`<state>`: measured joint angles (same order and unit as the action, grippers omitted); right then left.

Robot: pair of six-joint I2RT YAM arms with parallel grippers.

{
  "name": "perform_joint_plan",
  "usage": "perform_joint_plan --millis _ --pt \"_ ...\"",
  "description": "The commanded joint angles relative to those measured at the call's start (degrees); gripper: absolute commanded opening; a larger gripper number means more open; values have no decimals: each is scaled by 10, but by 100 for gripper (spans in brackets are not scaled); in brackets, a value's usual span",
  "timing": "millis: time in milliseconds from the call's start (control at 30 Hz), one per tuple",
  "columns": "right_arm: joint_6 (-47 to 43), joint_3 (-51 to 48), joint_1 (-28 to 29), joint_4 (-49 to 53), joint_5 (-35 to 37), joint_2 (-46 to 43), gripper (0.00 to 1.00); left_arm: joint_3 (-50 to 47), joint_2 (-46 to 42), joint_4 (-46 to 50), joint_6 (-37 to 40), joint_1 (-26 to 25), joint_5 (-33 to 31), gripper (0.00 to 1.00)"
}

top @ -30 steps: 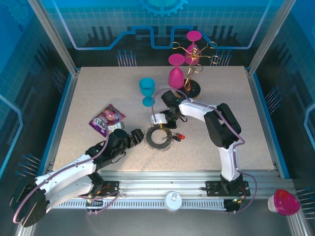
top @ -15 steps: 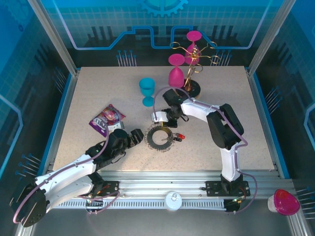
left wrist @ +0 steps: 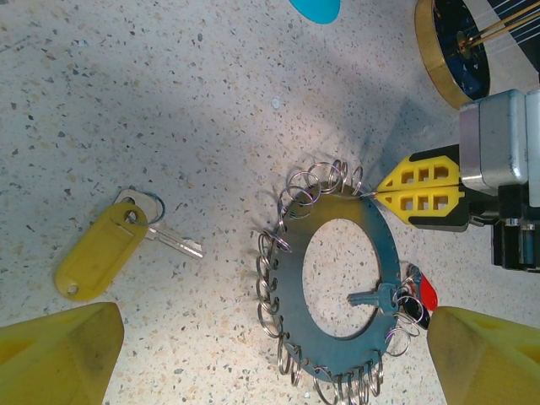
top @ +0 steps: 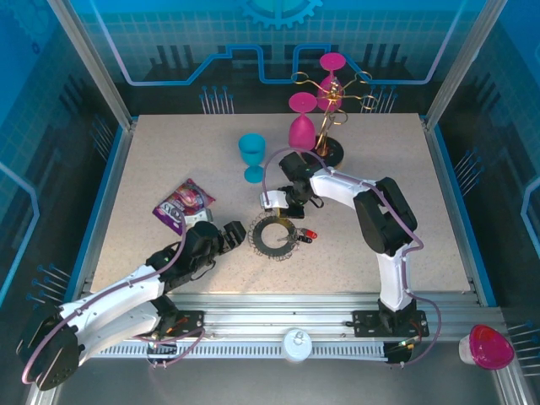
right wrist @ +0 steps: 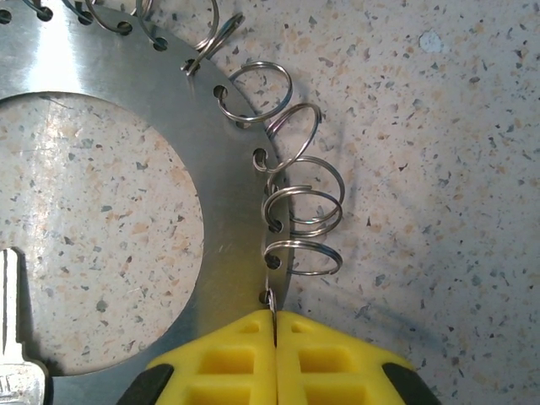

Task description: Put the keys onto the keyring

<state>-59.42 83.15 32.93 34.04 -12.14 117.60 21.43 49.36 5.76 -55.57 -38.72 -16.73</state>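
**Setting.** A speckled beige surface [top: 169, 152], walled by blue panels [top: 51, 126], is carrying every item below.

**Item 1, keyring [left wrist: 288, 278].** It is lying flat near the middle of the surface with its wide hole facing up and thin wire loops standing around its rim. It is sitting between my two claws.

**Item 2, yellow key [left wrist: 101, 251].** It is lying flat and clear of the ring, off to the left in my left wrist view. Its long axis is running on a slant. The yellow head is sitting toward the lower left and the bare blade is pointing right, toward the ring.

**Item 3, dark key [left wrist: 377, 297].** Its head, with a red tab, is sitting among the loops at the ring's lower right rim in that same view. The blade is pointing left, into the hole. I cannot tell whether it is threaded on a loop.

**Item 4, my right claw [right wrist: 274, 325].** The fingers are pressing together at the ring's far rim. They are clamping a wire loop [right wrist: 271, 302] in the seam between them. The tips are touching the plate's edge, and the ring is spreading away in front of them.

**Item 5, my left claw [top: 234, 232].** The fingers are standing wide apart and holding nothing. The claw is hanging just beside the ring's left edge in the top view. The yellow key is lying near its left finger.

**Sundries.** A blue goblet [top: 251, 152] and pink goblets [top: 302, 126] on a rack [top: 331, 150] are standing beyond the ring. A purple packet [top: 183, 202] is lying to the left.
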Motion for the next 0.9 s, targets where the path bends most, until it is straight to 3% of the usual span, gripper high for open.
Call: perform_joint_plan --millis 0,233,533,700,867 --pt "-9 6 2 21 13 22 9 -8 -8 7 -2 5 -10 94" --pt "-13 10 6 23 27 27 14 -8 -9 7 -3 6 -10 94" --pt "-16 17 6 31 17 21 4 -9 -15 10 -2 5 -13 94" --pt "-13 16 8 31 10 16 12 -8 -15 9 -2 5 -11 94" --pt "-11 19 9 30 10 16 13 -10 -16 11 -3 6 -11 94"
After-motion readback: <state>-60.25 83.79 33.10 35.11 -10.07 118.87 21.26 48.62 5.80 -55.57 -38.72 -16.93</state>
